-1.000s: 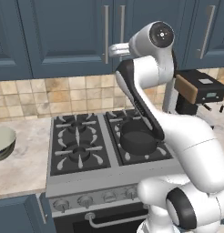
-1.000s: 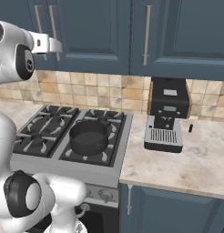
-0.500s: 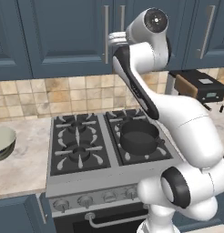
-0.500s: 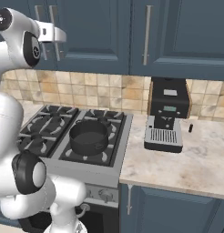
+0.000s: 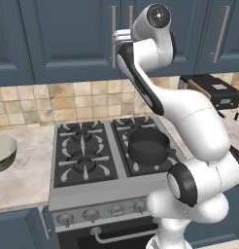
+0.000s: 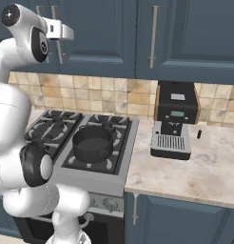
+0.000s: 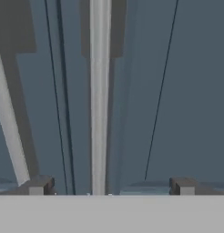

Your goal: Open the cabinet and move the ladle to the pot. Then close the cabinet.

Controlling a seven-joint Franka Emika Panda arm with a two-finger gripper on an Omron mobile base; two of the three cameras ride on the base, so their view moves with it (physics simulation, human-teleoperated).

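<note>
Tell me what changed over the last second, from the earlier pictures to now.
The arm lifted the pincer up to the cabinet, jaws open either side of a door handle, nothing gripped. The doors stay shut, and the pot remains on the stove.

The cabinet (image 5: 68, 39) hung above the stove (image 5: 107, 155). The pot (image 5: 148, 146) sat on the stove's front right burner. A bowl (image 5: 2, 153) lay left of it; a coffee machine (image 6: 173, 124) stood right.
</note>
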